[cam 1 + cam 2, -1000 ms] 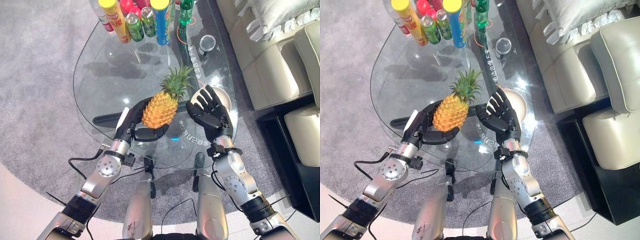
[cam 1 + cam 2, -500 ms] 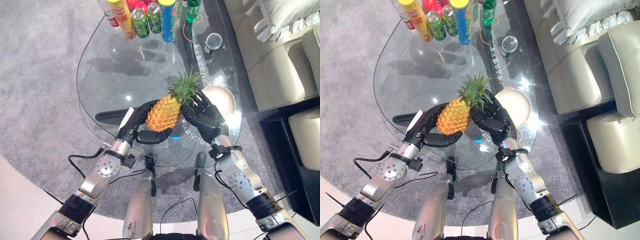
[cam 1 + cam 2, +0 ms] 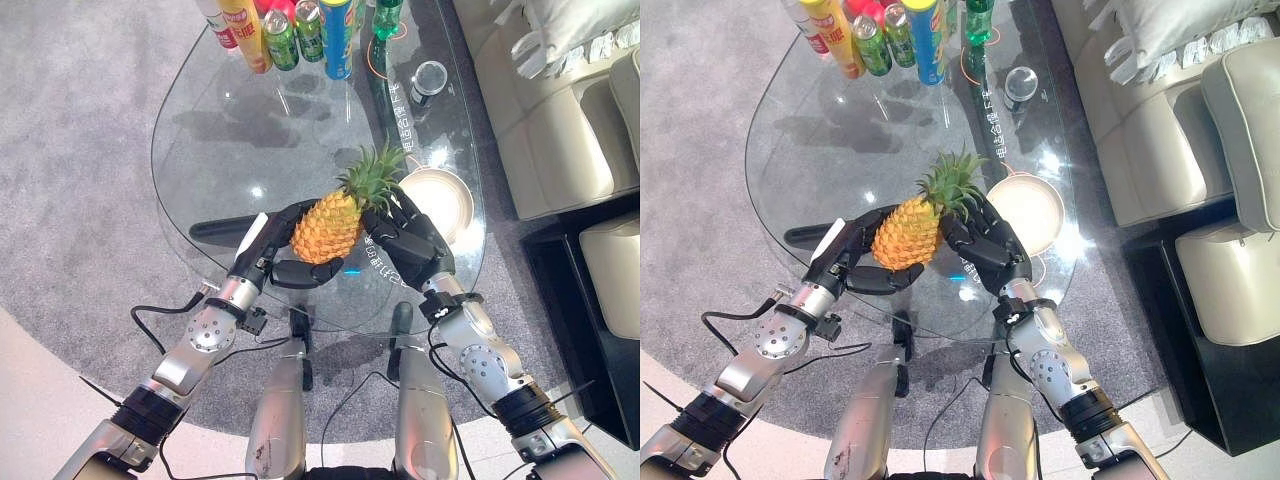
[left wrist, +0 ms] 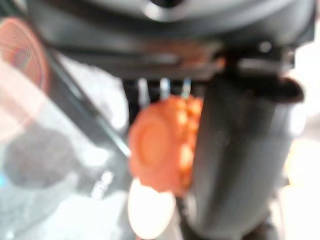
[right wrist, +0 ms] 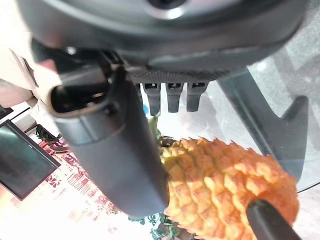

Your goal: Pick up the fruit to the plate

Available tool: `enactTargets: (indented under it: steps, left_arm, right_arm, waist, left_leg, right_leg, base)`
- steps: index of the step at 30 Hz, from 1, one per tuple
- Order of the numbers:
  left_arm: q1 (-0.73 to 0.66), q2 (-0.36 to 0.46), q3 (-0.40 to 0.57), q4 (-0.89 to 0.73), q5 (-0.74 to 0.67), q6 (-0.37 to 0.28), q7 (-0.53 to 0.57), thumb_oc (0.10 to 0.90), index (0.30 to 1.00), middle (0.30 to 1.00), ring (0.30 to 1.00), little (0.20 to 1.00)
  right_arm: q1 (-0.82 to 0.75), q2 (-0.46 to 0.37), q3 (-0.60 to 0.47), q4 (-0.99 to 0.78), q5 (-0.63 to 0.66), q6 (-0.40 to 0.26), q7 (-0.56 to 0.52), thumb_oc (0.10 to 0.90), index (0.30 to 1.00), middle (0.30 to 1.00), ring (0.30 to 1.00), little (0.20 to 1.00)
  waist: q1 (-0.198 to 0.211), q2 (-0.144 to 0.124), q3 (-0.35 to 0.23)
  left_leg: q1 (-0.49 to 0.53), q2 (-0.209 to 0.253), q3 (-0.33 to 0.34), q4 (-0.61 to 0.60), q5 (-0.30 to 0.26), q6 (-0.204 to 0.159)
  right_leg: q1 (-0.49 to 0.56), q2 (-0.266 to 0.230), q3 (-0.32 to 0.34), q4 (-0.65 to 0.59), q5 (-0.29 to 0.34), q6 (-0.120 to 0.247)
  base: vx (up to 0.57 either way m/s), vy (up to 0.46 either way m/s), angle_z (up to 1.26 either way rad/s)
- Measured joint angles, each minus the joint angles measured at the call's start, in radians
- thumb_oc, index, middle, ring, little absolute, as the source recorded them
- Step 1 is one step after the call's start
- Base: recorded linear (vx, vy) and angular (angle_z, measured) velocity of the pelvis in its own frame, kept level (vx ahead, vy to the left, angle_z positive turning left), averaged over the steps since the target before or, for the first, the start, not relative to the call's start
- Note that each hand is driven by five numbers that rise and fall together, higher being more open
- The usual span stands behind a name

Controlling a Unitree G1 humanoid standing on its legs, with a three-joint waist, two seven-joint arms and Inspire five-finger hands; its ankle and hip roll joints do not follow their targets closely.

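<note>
Curling its dark fingers around the bumpy orange pineapple (image 3: 324, 225), the left hand (image 3: 268, 245) is holding it above the round glass table (image 3: 230, 130), the right hand open at its leafy end, just beside the shallow cream plate (image 3: 440, 200).

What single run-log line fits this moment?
held: orange pineapple | left hand: cupping | right hand: cupping | target: white round plate, empty | surface: glass table

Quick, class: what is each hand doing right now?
Left hand: shut on the pineapple, thumb curled beneath it.
Right hand: open by the pineapple, fingers at its leafy end.
</note>
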Motion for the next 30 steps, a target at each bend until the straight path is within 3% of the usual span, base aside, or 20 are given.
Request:
enactTargets:
  steps: [19, 28, 30]
  left_arm:
    - [-0.096, 0.100, -0.039, 0.012, -0.008, -0.004, -0.106, 0.100, 0.300, 0.300, 0.300, 0.200]
    - [-0.129, 0.115, -0.077, 0.031, -0.118, 0.004, -0.153, 0.100, 0.300, 0.300, 0.300, 0.200]
    - [-0.129, 0.115, -0.077, 0.031, -0.142, 0.004, -0.163, 0.100, 0.300, 0.300, 0.300, 0.200]
  right_arm:
    - [0.002, -0.007, 0.015, 0.045, 0.111, -0.061, 0.022, 0.800, 0.900, 0.900, 0.900, 0.900]
    - [0.002, -0.033, 0.030, 0.045, 0.148, -0.092, 0.053, 0.800, 0.900, 0.900, 0.900, 0.900]
    - [0.002, -0.040, 0.034, 0.045, 0.170, -0.097, 0.106, 0.800, 0.900, 0.900, 0.900, 0.900]
  waist:
    - [-0.003, 0.000, 0.000]
    - [-0.003, 0.000, 0.000]
    - [-0.003, 0.000, 0.000]
  left_leg:
    - [-0.005, -0.005, 0.000, -0.001, -0.001, 0.001]
    - [-0.021, -0.007, 0.000, 0.002, -0.001, 0.001]
    - [-0.021, -0.007, 0.000, 0.002, -0.001, 0.001]
  right_leg:
    - [-0.005, -0.005, 0.001, -0.001, 0.000, 0.003]
    - [-0.019, -0.006, 0.003, -0.002, 0.002, 0.003]
    - [-0.019, -0.006, 0.003, -0.002, 0.002, 0.003]
  base:
    - [0.00, 0.000, 0.00]
    - [0.00, 0.000, 0.00]
    - [0.00, 0.000, 0.00]
